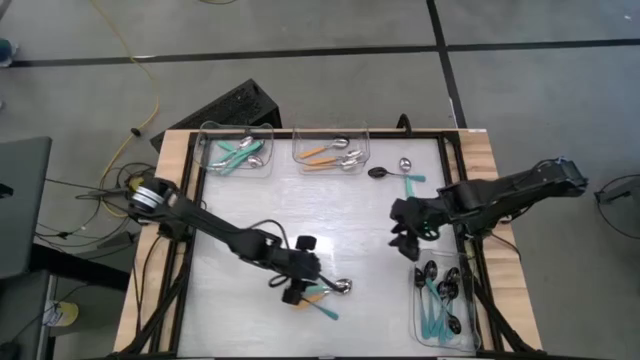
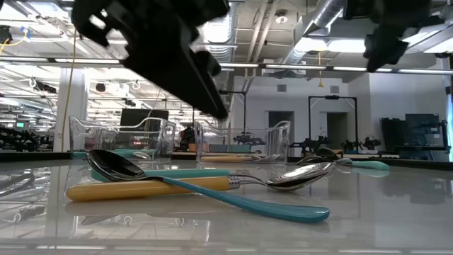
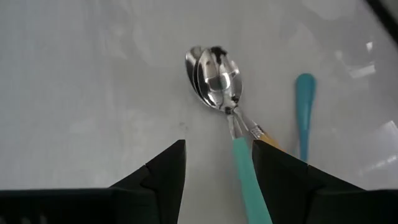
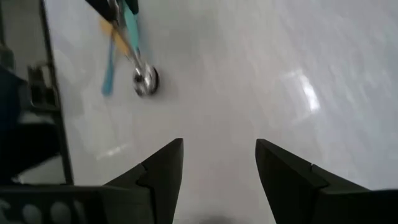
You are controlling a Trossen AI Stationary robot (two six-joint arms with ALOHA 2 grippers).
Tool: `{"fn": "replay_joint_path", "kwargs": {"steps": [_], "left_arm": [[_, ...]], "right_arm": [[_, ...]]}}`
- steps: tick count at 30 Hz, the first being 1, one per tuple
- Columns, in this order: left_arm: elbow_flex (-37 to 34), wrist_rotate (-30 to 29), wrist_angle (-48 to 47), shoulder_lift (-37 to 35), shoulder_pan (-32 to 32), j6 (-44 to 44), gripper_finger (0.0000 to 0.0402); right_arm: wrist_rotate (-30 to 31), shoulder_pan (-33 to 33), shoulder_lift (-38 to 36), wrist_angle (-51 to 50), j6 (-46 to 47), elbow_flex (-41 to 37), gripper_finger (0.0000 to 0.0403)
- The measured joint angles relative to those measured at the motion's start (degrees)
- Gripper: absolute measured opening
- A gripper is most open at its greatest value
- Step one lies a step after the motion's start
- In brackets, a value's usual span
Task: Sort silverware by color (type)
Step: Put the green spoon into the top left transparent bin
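Observation:
Three spoons lie crossed on the table near its near edge. Two shiny bowls are stacked; one has a teal handle, the other an orange handle. A third spoon with a teal handle lies beside them, its dark-looking bowl showing in the low view. My left gripper hovers open above them, its fingers on either side of the teal handle without touching it. My right gripper is open above bare table to the right of the middle.
Clear bins stand along the far edge: one with teal-handled spoons, one with orange-handled spoons. A third bin at the near right holds black-bowled teal spoons. Two loose spoons lie near the far right. Open table spans the middle.

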Motion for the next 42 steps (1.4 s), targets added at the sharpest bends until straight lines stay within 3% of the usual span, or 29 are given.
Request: {"fn": "replay_joint_path", "kwargs": {"steps": [6, 18, 31, 36, 39, 42], "left_arm": [[3.43, 0.15, -0.04, 5.89, -0.56, -3.94, 0.0169], [3.86, 0.04, -6.73, 6.62, -1.89, -3.23, 0.0169], [3.85, 2.1, -6.75, 8.69, -1.97, -3.53, 0.0169], [4.03, -1.04, -7.01, 9.72, -1.72, -5.44, 0.0167], [4.03, 0.05, -7.3, 9.7, -1.06, -4.97, 0.0148], [4.03, 1.14, -7.9, 9.74, -0.46, -4.72, 0.0102]], "right_arm": [[0.07, 0.39, -3.55, -2.7, -1.59, 0.0, 0.0223], [0.28, 0.39, -6.92, -5.07, -1.96, 0.0, 0.0223], [2.03, 0.41, -7.08, -5.03, -2.04, 0.0, 0.0223], [3.12, 0.41, -7.08, -4.97, -1.98, 0.0, 0.0223], [3.47, 0.41, -7.08, -4.89, -1.98, 0.0, 0.0223], [4.02, -0.01, -7.08, -4.66, -1.46, 0.0, 0.0223]]}}
